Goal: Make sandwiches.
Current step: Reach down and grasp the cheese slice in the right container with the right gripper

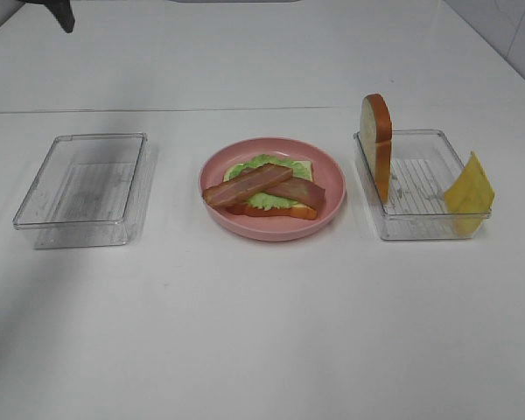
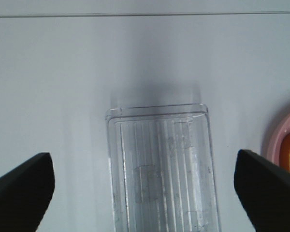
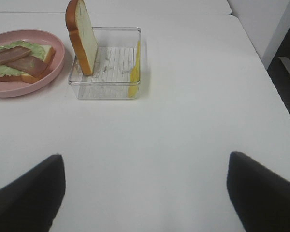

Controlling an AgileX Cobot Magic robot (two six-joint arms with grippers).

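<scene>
On the pink plate (image 1: pixel 272 231) lies an open sandwich: a bread slice (image 1: pixel 303 167) under a green lettuce leaf (image 1: pixel 248 164), with two bacon strips (image 1: pixel 248 185) crossed on top. A second bread slice (image 1: pixel 378 140) stands on edge in the right clear tray (image 1: pixel 420 229), and the yellow cheese square (image 1: pixel 470 187) leans against that tray's right wall. Only my left gripper's fingertips show in the high view. My left gripper (image 2: pixel 144 162) hangs open above the empty left tray (image 2: pixel 159 169). My right gripper (image 3: pixel 145 159) is open over bare table, well short of the right tray (image 3: pixel 106 89).
The empty clear tray (image 1: pixel 79 188) sits left of the plate. The white table's right edge (image 3: pixel 261 63) drops off beside the right tray. My left gripper's dark fingers show at the far left corner.
</scene>
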